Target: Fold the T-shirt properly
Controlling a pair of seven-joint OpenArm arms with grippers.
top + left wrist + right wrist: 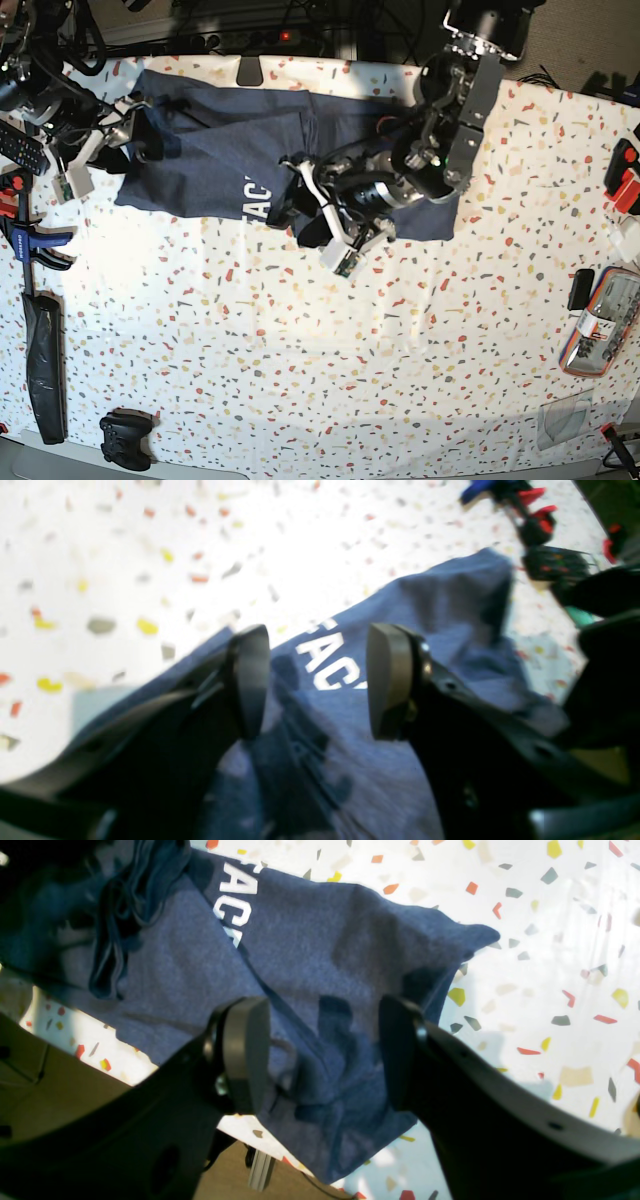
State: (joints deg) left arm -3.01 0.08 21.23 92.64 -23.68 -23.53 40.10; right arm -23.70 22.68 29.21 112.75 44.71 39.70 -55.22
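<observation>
T-shirt (220, 150): heathered navy-blue, spread crumpled along the far part of the table, partly folded over itself; white block letters "FAC" readable near the near edge of the cloth, also seen in both wrist views (350, 720) (300, 940).
Table (300, 340): white terrazzo-patterned top with coloured flecks; near half bare of cloth.
Left gripper (315, 680): jaws standing part open, nothing between them; hovering over the lettered part of the shirt, cloth visible in the gap; in the base view (335, 235) at the near edge of the shirt, near its middle.
Right gripper (320, 1055): jaws part open, holding nothing; above a shirt corner that lies near the table edge; in the base view (100, 140) at the shirt's end, by the table's side.
Fingers: dark rounded pads, one of the left pair (250, 680) and one of the right pair (245, 1050) both clear of the fabric as far as can be told.
Clamp (30, 245): blue and black bar clamp lying at the table's side, well apart from the shirt.
Game controller (125, 440): black, at the near corner.
Remote (20, 148): black, just beside the right arm.
Plastic pack (600, 322): clear packet with an orange rim near the opposite side edge.
</observation>
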